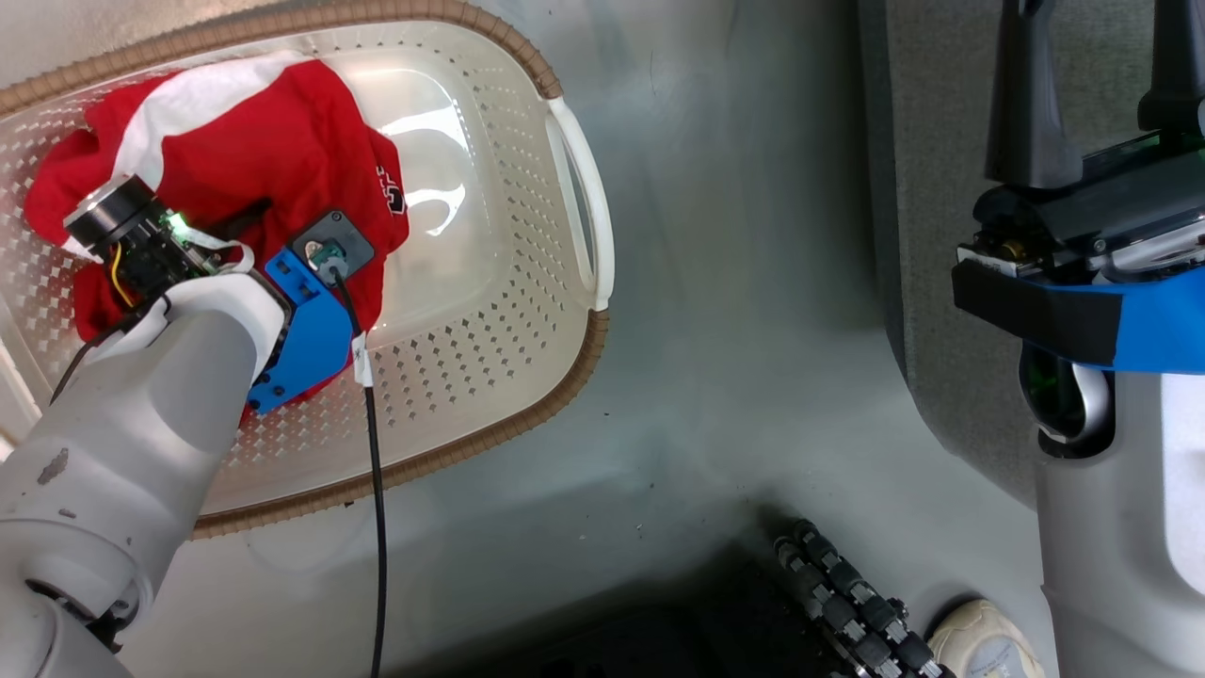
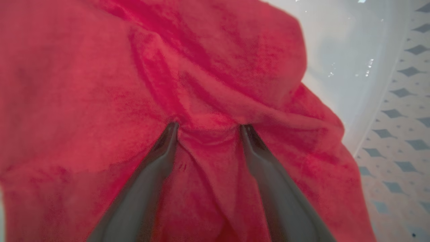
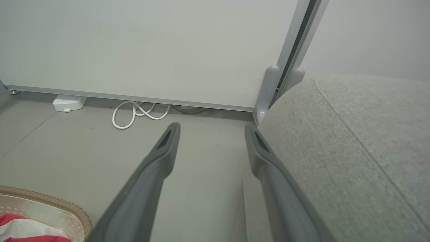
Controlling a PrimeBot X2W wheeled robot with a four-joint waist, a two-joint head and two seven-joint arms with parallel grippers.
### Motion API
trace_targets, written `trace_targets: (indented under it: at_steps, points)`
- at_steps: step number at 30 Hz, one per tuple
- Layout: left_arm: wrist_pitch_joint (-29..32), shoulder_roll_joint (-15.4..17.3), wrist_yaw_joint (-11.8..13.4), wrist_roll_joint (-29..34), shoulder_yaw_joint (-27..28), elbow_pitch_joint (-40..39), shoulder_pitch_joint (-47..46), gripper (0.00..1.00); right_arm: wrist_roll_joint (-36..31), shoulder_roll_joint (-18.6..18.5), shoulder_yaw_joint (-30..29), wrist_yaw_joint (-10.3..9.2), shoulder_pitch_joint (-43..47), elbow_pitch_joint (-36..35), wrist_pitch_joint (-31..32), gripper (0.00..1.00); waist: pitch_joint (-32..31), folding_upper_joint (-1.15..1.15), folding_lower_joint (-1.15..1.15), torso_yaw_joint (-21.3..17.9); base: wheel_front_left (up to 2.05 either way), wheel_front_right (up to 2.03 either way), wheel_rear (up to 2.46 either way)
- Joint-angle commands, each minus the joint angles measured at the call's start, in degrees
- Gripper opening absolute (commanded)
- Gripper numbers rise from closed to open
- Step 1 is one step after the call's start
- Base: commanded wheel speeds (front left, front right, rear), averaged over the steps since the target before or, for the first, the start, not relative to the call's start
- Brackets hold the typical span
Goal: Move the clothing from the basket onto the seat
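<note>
Soft red clothing [image 1: 273, 141] with white panels lies heaped in the cream perforated plastic basket [image 1: 527, 282], directly beneath the left gripper [image 2: 208, 129], whose wide-spread fingers press around a fold. The right gripper [image 3: 213, 131] hangs wide and empty beside the grey fabric seat [image 3: 352, 141], well apart.

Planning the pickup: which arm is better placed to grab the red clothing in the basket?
Left. Its open claw is pressed into the clothing inside the basket, with fabric between its fingers. The right claw hangs open over the floor beside the seat.
</note>
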Motion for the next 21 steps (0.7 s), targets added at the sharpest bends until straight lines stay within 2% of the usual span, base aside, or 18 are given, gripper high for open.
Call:
trace_targets:
  at_steps: [1,7,8,9,10,21]
  points:
    - [0.5,0.3,0.0,0.2,-0.1,0.4,-1.1,1.0,-0.3,0.3,-0.2,0.01,-0.5,-0.2,0.0,1.0,0.5,0.0,-0.01,0.0,0.0,0.0,0.0]
    - [2.2,0.3,0.0,0.2,-0.2,1.3,-1.6,1.0,-0.5,0.4,-0.7,0.01,0.0,-0.7,0.0,1.0,1.2,0.0,-0.01,0.2,0.0,0.0,0.0]
    - [2.7,0.4,0.0,0.8,-0.3,1.4,-1.7,0.9,-0.5,0.4,-0.7,0.01,0.0,-0.7,0.0,1.0,1.3,0.0,-0.01,0.2,0.0,0.0,0.0]
    - [2.9,0.5,0.0,1.0,-0.3,1.4,-1.7,0.38,-0.5,0.4,-0.7,0.01,-0.1,-0.5,0.0,1.0,1.3,0.0,-0.01,0.2,0.0,0.0,0.0]
    - [3.3,0.4,0.0,1.6,-0.4,1.5,-1.6,0.0,-0.6,0.5,-0.7,0.01,-0.2,-0.4,0.0,1.0,1.2,0.0,-0.01,0.2,0.0,0.0,0.0]
    - [2.0,-2.0,0.0,0.8,-0.5,1.2,-0.6,0.0,-0.7,0.5,-1.4,0.01,-0.5,0.5,0.0,1.0,-1.4,0.0,-0.01,1.3,0.0,0.0,0.0]
